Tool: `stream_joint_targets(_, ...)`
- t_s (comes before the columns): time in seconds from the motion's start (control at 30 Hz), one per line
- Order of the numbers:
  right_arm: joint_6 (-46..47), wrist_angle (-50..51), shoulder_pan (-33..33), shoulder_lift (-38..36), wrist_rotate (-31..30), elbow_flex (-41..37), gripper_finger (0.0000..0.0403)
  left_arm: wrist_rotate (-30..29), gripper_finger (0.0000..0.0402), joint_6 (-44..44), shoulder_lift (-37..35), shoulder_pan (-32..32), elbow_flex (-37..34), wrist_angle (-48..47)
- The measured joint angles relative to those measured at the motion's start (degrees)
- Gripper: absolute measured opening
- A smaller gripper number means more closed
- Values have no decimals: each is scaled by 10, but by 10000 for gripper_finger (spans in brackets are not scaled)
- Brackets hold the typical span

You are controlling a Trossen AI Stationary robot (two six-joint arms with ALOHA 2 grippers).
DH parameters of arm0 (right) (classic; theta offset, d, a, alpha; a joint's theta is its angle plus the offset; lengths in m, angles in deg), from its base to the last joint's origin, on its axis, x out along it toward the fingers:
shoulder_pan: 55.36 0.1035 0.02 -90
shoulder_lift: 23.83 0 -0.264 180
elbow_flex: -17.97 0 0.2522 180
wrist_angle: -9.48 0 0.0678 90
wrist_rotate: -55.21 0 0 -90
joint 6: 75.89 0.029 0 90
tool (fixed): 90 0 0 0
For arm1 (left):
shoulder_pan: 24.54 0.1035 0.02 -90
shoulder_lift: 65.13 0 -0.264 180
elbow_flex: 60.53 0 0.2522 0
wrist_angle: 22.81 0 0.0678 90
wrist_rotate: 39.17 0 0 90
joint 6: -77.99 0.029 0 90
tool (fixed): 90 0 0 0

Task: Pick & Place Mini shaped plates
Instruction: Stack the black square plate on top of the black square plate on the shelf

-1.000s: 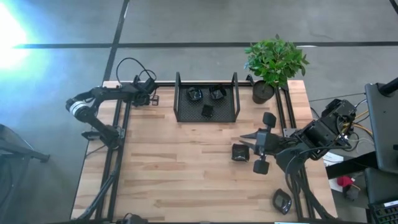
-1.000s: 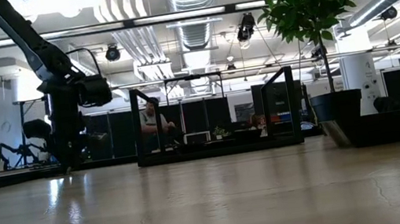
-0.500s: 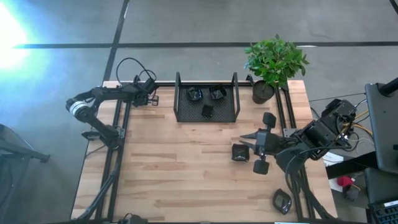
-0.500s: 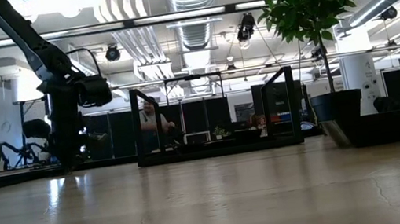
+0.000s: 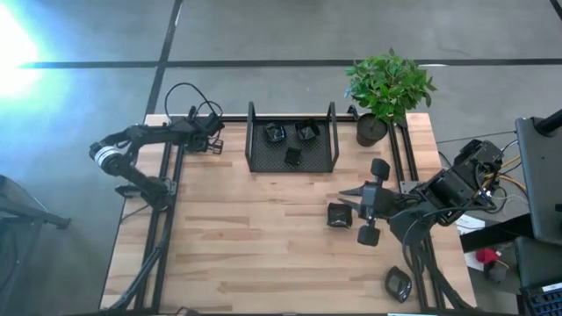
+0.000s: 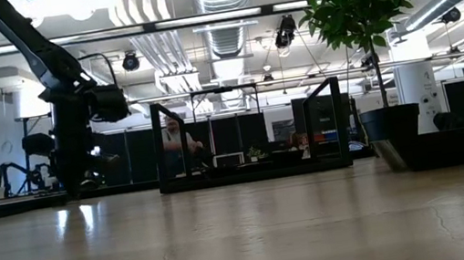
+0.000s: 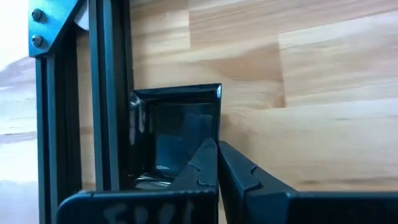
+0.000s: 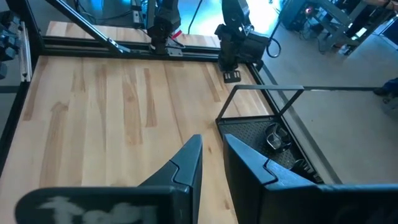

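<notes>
**Left tool pinched on a small dish at the far-left corner of the counter**

The left arm reaches from its base at the left edge, elbow folded back, forearm running toward the far-left corner of the wooden counter (image 5: pixel 263 237). Its left tool (image 5: pixel 213 140) points down beside the black frame rail (image 7: pixel 109 112) that runs along the left side. In the left wrist view the two dark fingers (image 7: pixel 202 168) stand pressed together over the wall of a square mini plate (image 7: pixel 177 134), a glossy black dish lying flat against that rail; the fingers look clamped on its right-hand wall, though the wall itself is hidden between them. In the low view the same arm comes down steeply on the left, its tool just above the wood.

The right arm is raised high across the right side of the counter, forearm pointing left. The right tool (image 5: pixel 342 200) hangs near the middle-right, its fingers (image 8: pixel 186 162) a narrow gap apart with nothing between them. Just beside it, on its near side, a second square plate (image 5: pixel 339 215) sits on the wood. An oval plate (image 5: pixel 397 283) lies at the near-right corner, well apart from the others.

The black mesh tray (image 5: pixel 252 132) stands at the far middle and holds three more small plates (image 5: pixel 295 156). A potted plant (image 5: pixel 388 88) stands at the far right.
</notes>
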Motion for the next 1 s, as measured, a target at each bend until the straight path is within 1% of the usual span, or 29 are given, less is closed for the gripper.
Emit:
stream_joint_targets(0.33,1,0,0,0,-2,0,61,-1,1,33,-57,-44,0,-26)
stream_joint_targets(0.73,-2,1,0,0,-2,0,61,-7,1,82,-129,-92,-1,-25)
stream_joint_targets(0.87,3,1,0,0,-2,0,61,-25,0,96,-152,-104,-1,-25)
stream_joint_targets(1.0,4,0,0,0,-2,0,61,-27,0,113,-183,-115,0,-25)
